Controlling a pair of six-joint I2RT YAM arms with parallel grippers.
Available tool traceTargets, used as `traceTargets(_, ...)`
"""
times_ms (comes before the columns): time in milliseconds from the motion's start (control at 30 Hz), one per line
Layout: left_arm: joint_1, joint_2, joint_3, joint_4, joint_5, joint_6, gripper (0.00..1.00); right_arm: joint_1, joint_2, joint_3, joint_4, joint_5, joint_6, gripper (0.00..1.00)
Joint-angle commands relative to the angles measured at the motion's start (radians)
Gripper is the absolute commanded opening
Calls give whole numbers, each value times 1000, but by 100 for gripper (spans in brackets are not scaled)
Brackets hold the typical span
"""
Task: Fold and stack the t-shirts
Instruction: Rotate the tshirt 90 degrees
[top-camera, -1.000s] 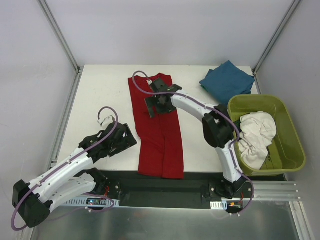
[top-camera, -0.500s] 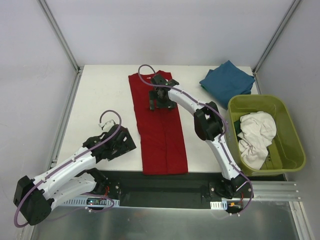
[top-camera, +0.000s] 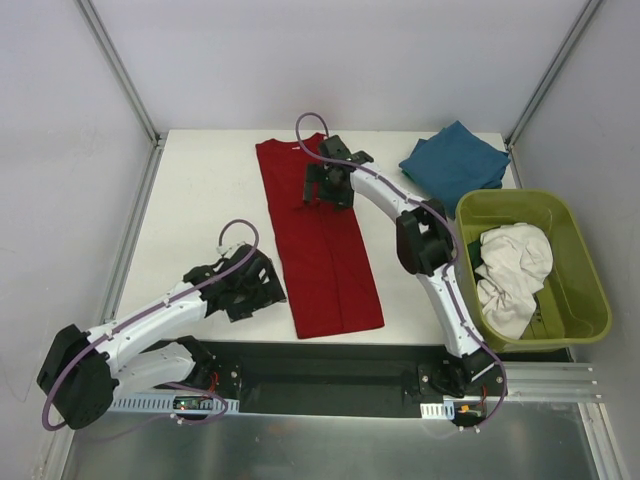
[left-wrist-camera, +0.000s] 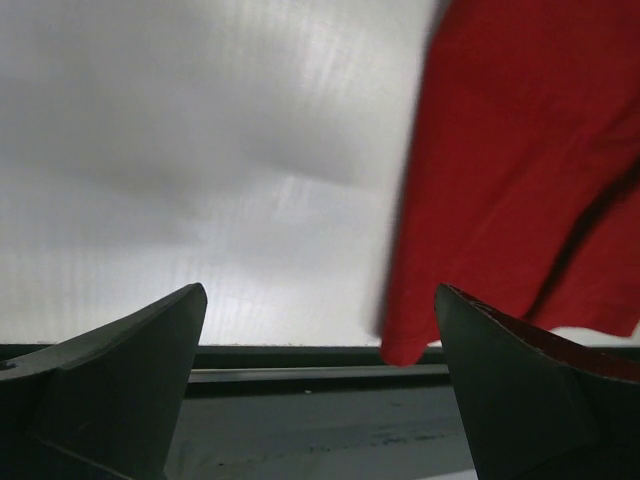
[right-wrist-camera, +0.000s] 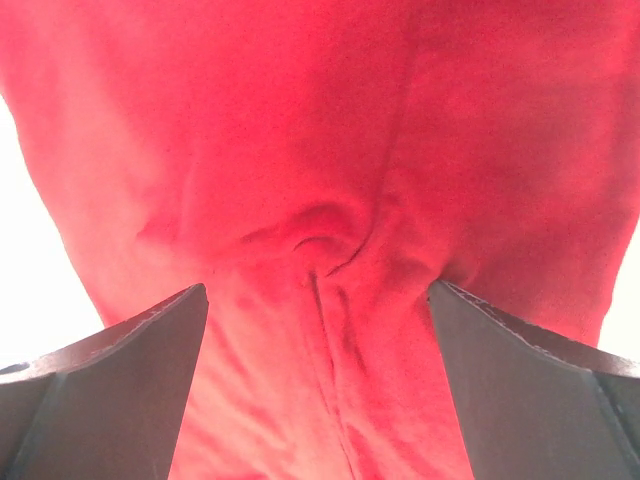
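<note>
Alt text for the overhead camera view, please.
A red t-shirt, folded into a long strip, lies on a white table; the open right gripper is over its far end, the open left gripper beside its near edge. A folded teal t-shirt sits far right, a white t-shirt crumpled in a green tub.

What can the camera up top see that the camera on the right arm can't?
Only the top camera shows the folded teal-blue t-shirt, the white t-shirt bunched inside the olive-green tub, and the left arm's fingers. Only the right wrist camera shows a small pucker in the cloth, up close. Both show the red t-shirt lying flat and the right arm's open fingers over it.
</note>
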Motion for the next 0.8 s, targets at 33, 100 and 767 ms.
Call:
traceTargets(33, -78, 10, -38, 174, 172, -31, 96, 13, -313, -185, 102, -161, -164, 96)
traceTargets(100, -101, 41, -50, 191, 201, -44, 90, 18, -479, -326, 116, -178, -227, 96)
traceTargets(767, -219, 292, -64, 292, 249, -62, 15, 16, -1498, -1550, 197, 137, 67, 96)
